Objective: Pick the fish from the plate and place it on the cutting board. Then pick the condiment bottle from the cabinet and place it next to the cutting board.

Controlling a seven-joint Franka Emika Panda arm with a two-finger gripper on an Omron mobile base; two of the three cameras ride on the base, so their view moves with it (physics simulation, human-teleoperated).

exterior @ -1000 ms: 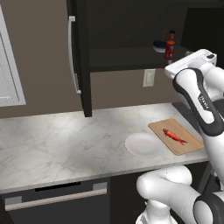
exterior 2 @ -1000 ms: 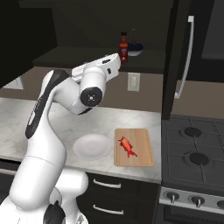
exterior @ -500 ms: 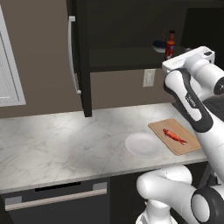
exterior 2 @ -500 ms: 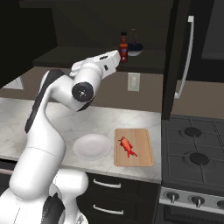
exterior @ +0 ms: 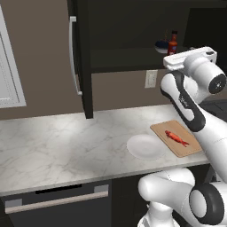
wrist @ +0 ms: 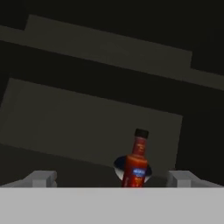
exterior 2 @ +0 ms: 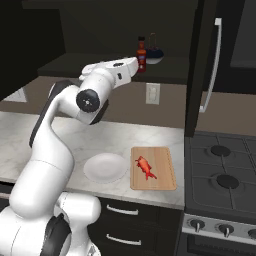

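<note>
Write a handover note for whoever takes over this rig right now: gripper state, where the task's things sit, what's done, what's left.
Gripper: open, empty, raised to shelf height and aimed at the condiment bottle.
Fish: lying on the cutting board; the plate beside the board is bare. First step done.
Condiment bottle: upright on the cabinet shelf, in front of a dark bowl.
Left: grasp the bottle and set it on the counter next to the board.

No legible text anywhere.
</note>
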